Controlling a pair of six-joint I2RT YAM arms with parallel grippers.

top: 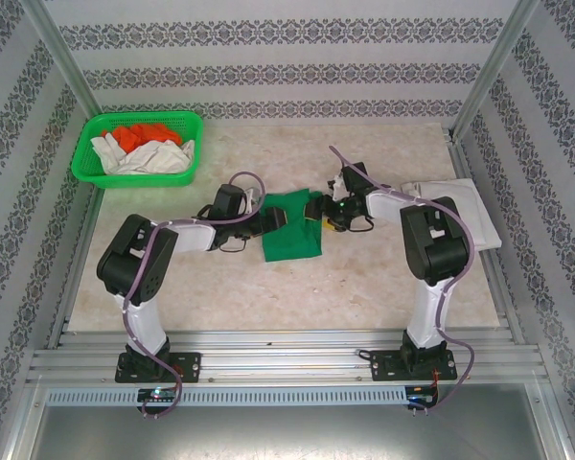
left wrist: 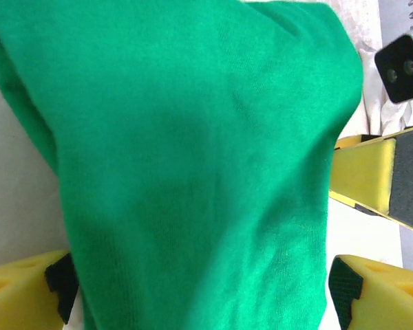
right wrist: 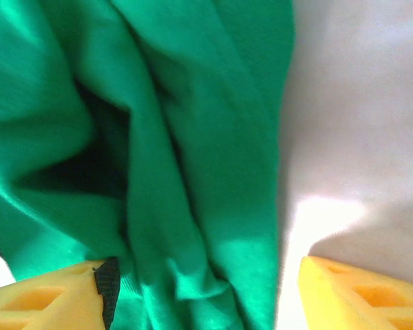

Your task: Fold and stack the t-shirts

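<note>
On the desk (top: 268, 297), mid-fold: green shirt (top: 292, 235) lies rumpled at its middle.
Left tool (top: 266, 222) and right tool (top: 318, 213) both stand apart at its edges, gripping nothing; the next move probably calls for firm corner grips to flatten it.

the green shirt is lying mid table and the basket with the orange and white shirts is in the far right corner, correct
No. The basket stands in the far left corner, not the right, as the top external view shows. The rest holds: the green shirt lies in the middle of the table, and the basket holds an orange shirt and white shirts.
</note>
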